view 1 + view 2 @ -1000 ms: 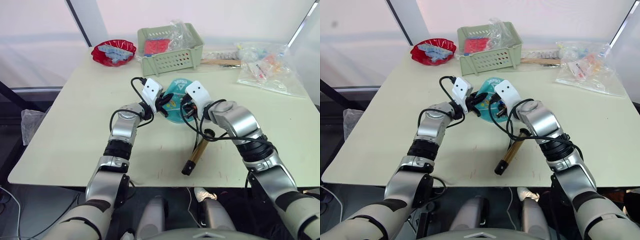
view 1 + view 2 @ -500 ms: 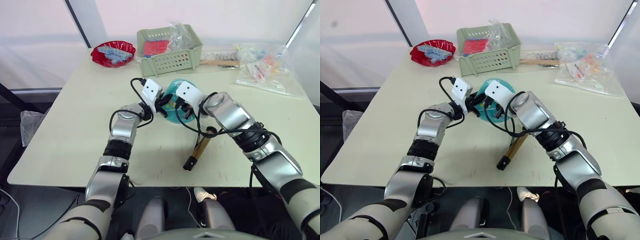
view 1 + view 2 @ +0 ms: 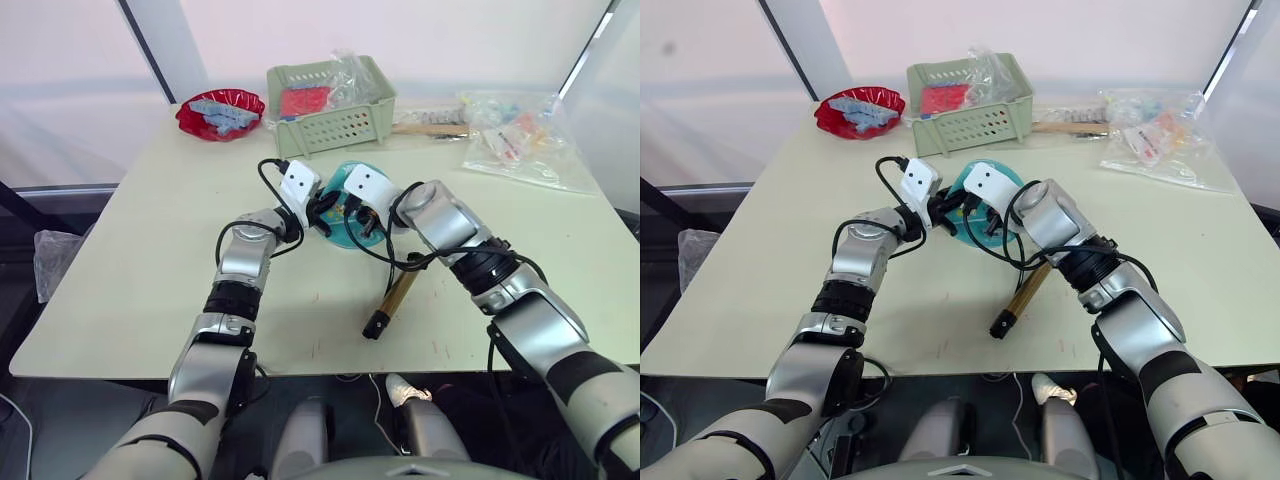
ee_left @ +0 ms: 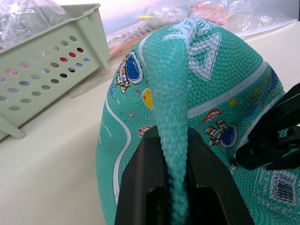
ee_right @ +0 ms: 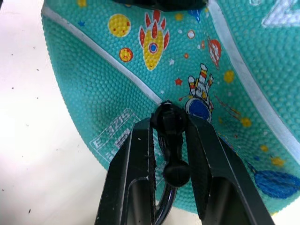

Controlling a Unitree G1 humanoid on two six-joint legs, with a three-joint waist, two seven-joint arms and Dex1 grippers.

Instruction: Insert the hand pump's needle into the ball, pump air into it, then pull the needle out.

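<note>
The teal ball (image 3: 347, 202) lies flattened at the table's middle, printed with rockets and astronauts. My left gripper (image 3: 322, 206) is shut on a raised fold of the ball (image 4: 171, 108) at its left edge. My right gripper (image 5: 169, 129) is shut on the needle's small black fitting (image 5: 169, 118), whose tip presses against the ball's skin beside a white label patch (image 5: 110, 133). The metal pin itself is hidden. The hand pump (image 3: 395, 298), a brass cylinder, lies on the table near the ball's right side, its black hose (image 3: 405, 262) looping up to my right gripper (image 3: 362, 216).
At the back stand a green perforated basket (image 3: 332, 105) and a red bowl (image 3: 221, 112) to its left. Clear plastic bags (image 3: 515, 140) and a wooden stick (image 3: 430, 128) lie at the back right. The table's front edge (image 3: 300, 368) is close to the pump.
My right gripper has swung leftward over the ball with the fitting and now presses it on the ball. The left gripper keeps its hold. The camera has shifted slightly.
</note>
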